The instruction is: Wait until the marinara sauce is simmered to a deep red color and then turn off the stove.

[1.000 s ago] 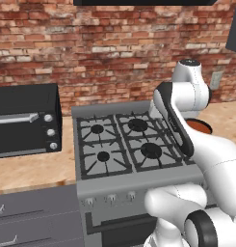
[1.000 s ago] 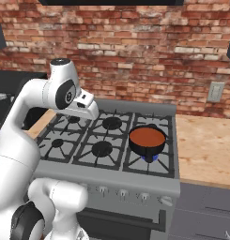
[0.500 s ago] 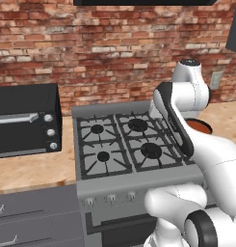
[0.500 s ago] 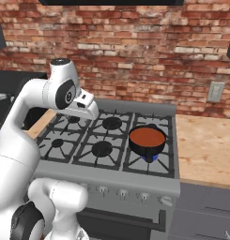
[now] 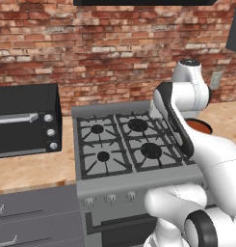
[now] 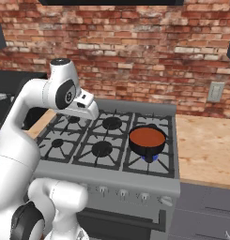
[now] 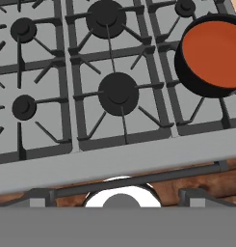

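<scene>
My claw [image 7: 119,195] hangs wide open, holding nothing. Sauce [image 7: 213,47] in the pan [image 7: 196,82] at 2 o'clock; stove [image 7: 114,161] front edge just below, grates open.

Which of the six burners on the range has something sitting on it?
The front right burner: the black pan of marinara sauce sits on it, with a blue flame beneath. The other five burners on the stove are bare grates.
</scene>
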